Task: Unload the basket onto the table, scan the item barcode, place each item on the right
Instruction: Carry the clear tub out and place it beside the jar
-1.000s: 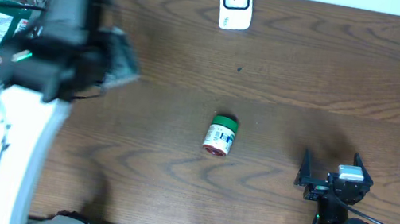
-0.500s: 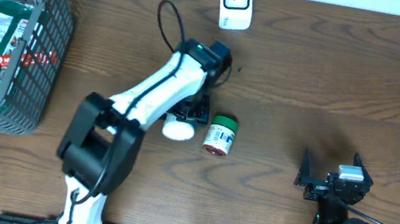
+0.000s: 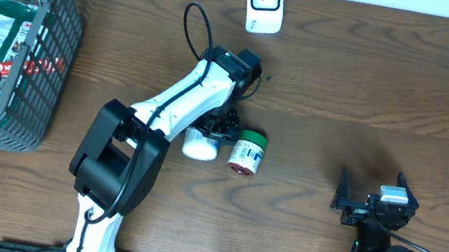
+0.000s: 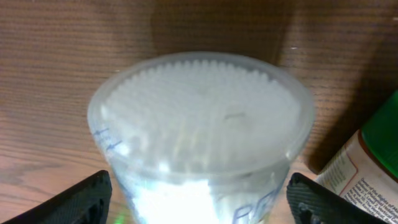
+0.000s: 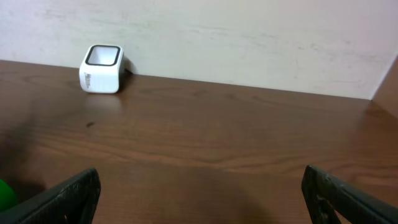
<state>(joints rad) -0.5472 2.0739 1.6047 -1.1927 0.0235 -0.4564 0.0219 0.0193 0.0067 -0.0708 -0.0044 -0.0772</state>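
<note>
from overhead, the left gripper (image 3: 217, 128) is down near the middle of the table (image 3: 375, 87), over a white tub of cotton swabs (image 3: 199, 146) that stands upright. a green-lidded jar (image 3: 247, 151) stands upright just beside the tub, at its 3 o'clock. the white scanner (image 3: 264, 4) stands at the table's 12 o'clock edge, well apart from both. a grey basket (image 3: 57, 54) with packets in it fills the 10 o'clock corner. the right gripper (image 3: 372, 193) sits at 4 o'clock, jaws spread wide on nothing.

the left wrist view looks down on the tub's clear lid. the dark fingertips (image 4: 74, 202) stand apart at 8 and 4 o'clock, either side of the tub, not visibly squeezing it.

in the right wrist view, the scanner is at 10 o'clock against a pale wall (image 5: 249, 37), with bare wood between the parted fingers.
</note>
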